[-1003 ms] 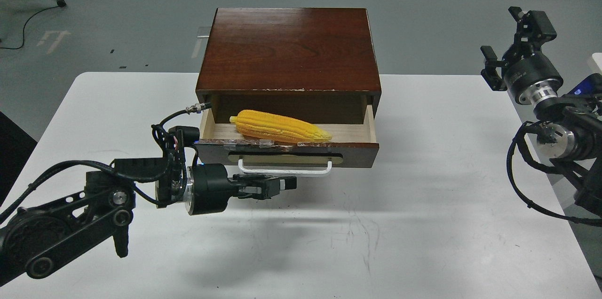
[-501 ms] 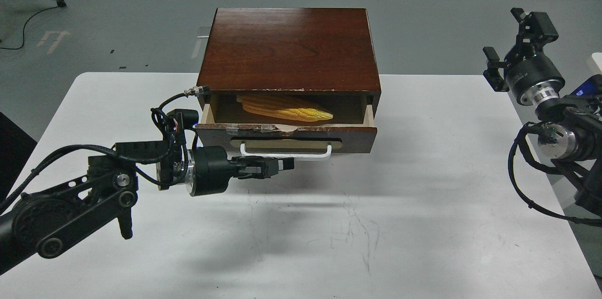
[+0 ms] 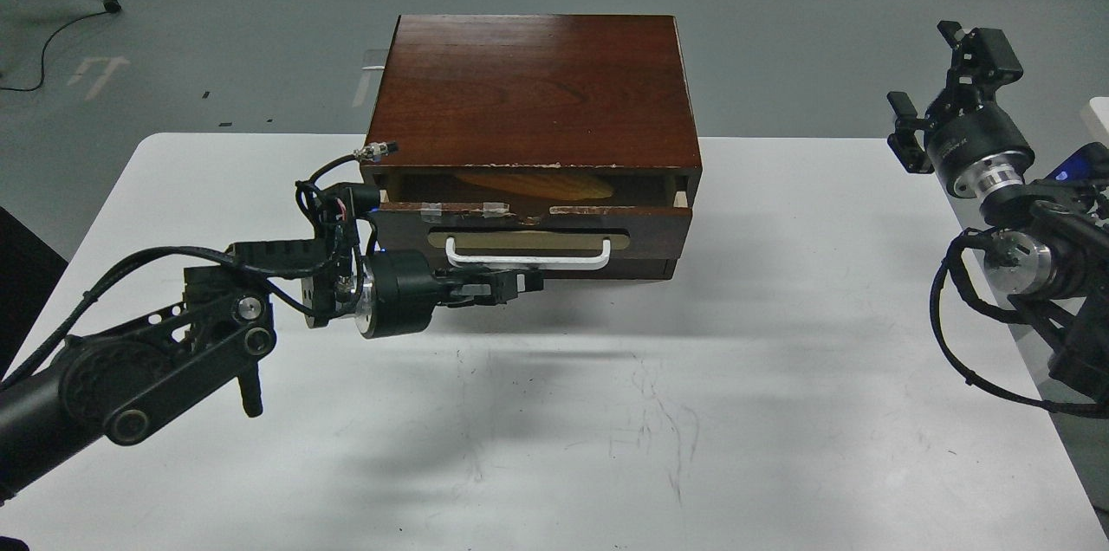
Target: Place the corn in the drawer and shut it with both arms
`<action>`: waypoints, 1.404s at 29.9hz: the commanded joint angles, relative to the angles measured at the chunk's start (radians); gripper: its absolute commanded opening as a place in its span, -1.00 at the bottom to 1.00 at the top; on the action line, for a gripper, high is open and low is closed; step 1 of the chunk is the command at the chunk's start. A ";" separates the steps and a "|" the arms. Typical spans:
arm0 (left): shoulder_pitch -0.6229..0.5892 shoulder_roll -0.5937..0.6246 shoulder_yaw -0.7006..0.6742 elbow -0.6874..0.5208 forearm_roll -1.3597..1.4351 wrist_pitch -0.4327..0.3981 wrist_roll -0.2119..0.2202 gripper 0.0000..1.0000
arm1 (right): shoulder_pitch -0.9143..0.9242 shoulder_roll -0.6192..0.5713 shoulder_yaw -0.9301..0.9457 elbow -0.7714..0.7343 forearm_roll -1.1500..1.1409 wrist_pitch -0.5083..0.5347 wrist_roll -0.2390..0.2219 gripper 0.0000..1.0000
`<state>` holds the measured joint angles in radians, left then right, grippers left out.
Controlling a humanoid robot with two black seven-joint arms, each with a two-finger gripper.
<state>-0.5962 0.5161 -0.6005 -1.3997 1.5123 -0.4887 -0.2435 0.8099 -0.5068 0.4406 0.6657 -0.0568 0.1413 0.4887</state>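
Note:
The dark wooden cabinet (image 3: 533,92) stands at the back middle of the white table (image 3: 780,378). Its drawer (image 3: 658,230), with a white bar handle (image 3: 528,257), is pushed in almost fully and only a narrow slit stays open at its top. The yellow corn (image 3: 537,184) lies inside, dim in shadow, seen only through that slit. My left gripper (image 3: 520,284) lies level, pointing right, fingers together, pressed against the drawer front just below the handle. My right gripper (image 3: 940,87) is open and empty, raised at the table's right edge, far from the cabinet.
A plain dark panel (image 3: 641,265) sits below the drawer. A black cable with a metal plug (image 3: 374,154) from my left wrist loops beside the cabinet's left front corner. Grey floor lies beyond the table.
My left arm has moved away from me, pushing the drawer from about half open to nearly closed. The corn has slid under the cabinet top. The right arm has hardly moved.

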 commanded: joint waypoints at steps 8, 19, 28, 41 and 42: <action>-0.056 -0.056 0.005 0.079 -0.001 0.000 -0.002 -1.00 | 0.000 0.007 0.000 -0.012 0.000 0.006 0.000 1.00; -0.094 -0.071 0.007 0.140 -0.001 0.000 0.000 -1.00 | 0.000 -0.001 0.000 -0.012 0.000 0.007 0.000 1.00; -0.080 -0.056 0.011 0.126 -0.009 0.000 -0.013 -0.93 | -0.002 -0.001 -0.014 -0.012 0.000 0.007 0.000 1.00; -0.091 0.177 -0.183 0.028 -0.892 0.000 -0.234 0.96 | 0.011 -0.007 -0.026 0.005 -0.003 0.014 0.000 1.00; -0.100 0.174 -0.203 0.069 -0.903 0.000 -0.224 0.96 | 0.011 -0.007 -0.026 0.008 -0.003 0.014 0.000 1.00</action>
<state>-0.6662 0.6863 -0.7295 -1.4200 0.7025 -0.4885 -0.4760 0.8180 -0.5138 0.4140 0.6650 -0.0597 0.1544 0.4887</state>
